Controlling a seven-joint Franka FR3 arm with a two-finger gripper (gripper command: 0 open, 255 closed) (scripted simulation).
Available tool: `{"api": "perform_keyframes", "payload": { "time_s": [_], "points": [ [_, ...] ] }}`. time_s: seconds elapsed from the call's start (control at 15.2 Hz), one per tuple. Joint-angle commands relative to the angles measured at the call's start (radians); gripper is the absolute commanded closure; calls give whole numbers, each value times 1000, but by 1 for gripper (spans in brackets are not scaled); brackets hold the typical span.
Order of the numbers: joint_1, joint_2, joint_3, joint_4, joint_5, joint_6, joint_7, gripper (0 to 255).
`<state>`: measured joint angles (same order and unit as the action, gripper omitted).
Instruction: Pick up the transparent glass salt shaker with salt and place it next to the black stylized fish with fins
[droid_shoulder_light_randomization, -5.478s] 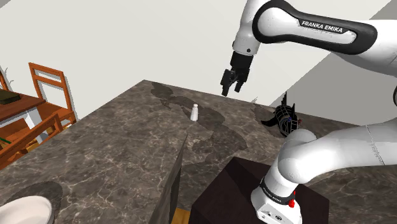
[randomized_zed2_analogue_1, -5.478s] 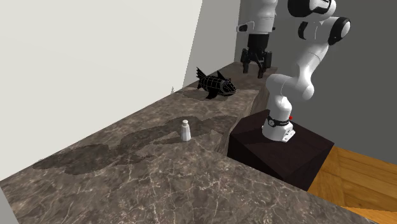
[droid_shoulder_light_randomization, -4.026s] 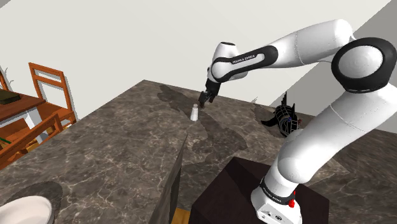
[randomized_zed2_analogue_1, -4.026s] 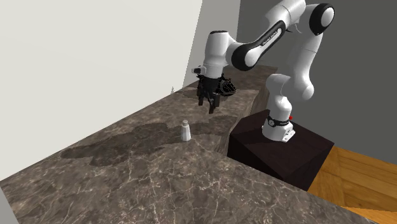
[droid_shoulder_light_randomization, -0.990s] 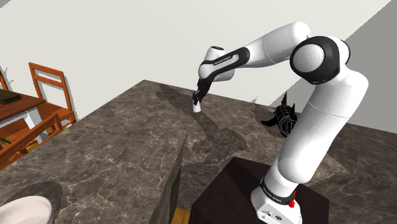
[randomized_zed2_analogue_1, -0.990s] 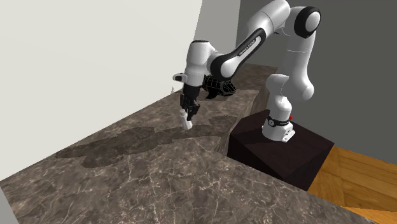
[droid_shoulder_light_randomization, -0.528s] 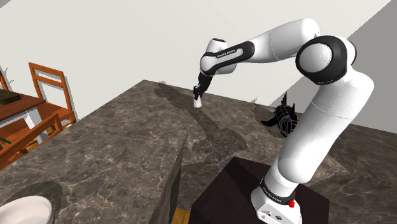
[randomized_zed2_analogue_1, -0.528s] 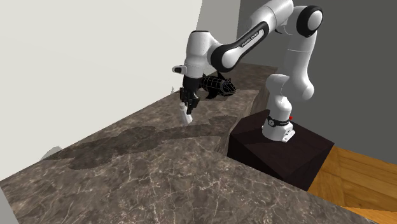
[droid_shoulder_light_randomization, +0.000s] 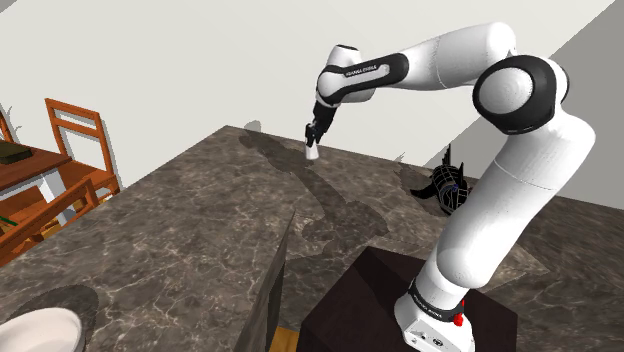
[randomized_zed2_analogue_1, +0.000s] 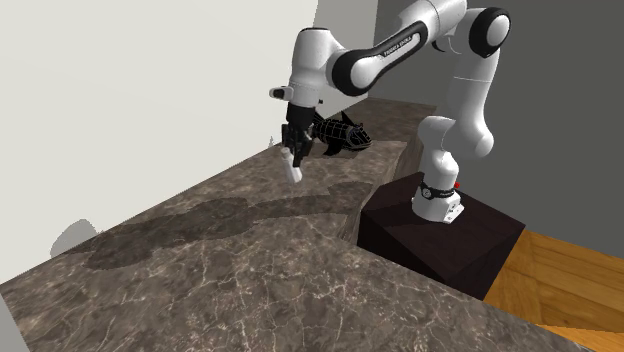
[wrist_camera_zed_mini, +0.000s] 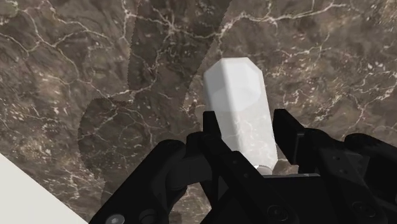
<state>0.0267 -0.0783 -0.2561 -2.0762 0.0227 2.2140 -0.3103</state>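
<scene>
One of two steps done: tool (wrist_camera_zed_mini: 248, 137) clamped on shaker (wrist_camera_zed_mini: 240, 105), which hangs clear of desk (droid_shoulder_light_randomization: 200, 230). Left: carry to fish (droid_shoulder_light_randomization: 448, 186), well apart at 3 o'clock from shaker in shoulder view, and set down beside it. Shaker reads see-through toward the top, white salt at its base end; salt level discernible.
</scene>
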Motion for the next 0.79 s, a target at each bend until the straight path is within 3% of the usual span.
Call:
{"api": "perform_keyframes", "payload": {
  "time_s": [0.0, 0.73],
  "points": [
    [1, -6, 1, 21, -2, -27, 3, 255],
    [1, -28, 4, 146, -11, -173, 13, 255]
  ]
}}
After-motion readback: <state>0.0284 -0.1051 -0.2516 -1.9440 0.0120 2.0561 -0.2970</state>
